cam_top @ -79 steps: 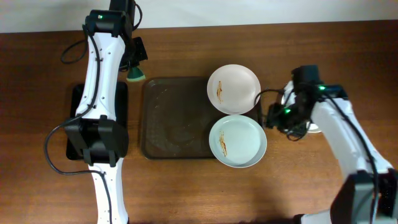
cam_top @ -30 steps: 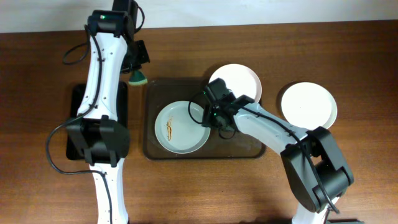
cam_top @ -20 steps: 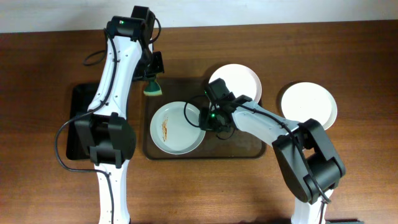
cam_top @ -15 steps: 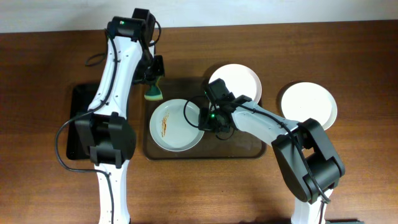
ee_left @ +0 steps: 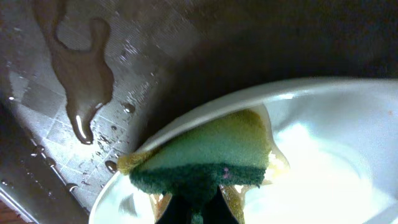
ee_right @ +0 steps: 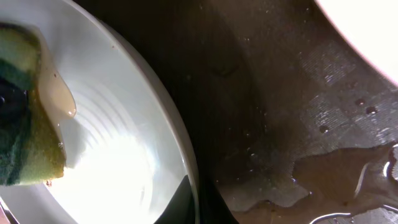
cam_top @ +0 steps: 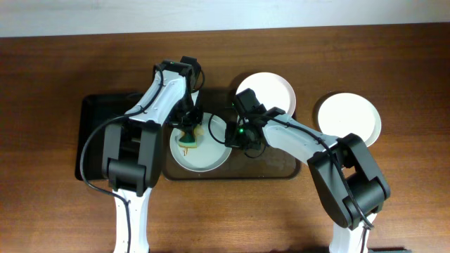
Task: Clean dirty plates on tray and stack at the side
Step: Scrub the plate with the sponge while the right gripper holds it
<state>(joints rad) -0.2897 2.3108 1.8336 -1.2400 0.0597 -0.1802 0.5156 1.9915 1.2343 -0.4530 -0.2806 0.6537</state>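
Note:
A white plate (cam_top: pixel 204 147) lies in the left half of the brown tray (cam_top: pixel 267 169). My left gripper (cam_top: pixel 188 125) is shut on a green-and-yellow sponge (cam_top: pixel 187 135), pressed onto this plate's left side. In the left wrist view the sponge (ee_left: pixel 205 152) rests on the plate (ee_left: pixel 323 137) just inside its rim, below my gripper (ee_left: pixel 198 210). My right gripper (cam_top: pixel 232 133) is shut on the plate's right rim (ee_right: pixel 185 155), one finger on each side. A second plate (cam_top: pixel 266 93) sits at the tray's far right corner. A third plate (cam_top: pixel 349 119) rests on the table at the right.
A narrow black tray (cam_top: pixel 95 133) lies left of the brown one. The brown tray's dotted floor (ee_left: pixel 68 81) is wet, with puddles (ee_right: pixel 323 174) and drops. The second plate's edge (ee_right: pixel 367 31) shows close to my right gripper.
My left arm has swung from the tray's far left corner down onto the plate with the sponge. The right gripper has closed on the plate's rim after shifting it well to the left.

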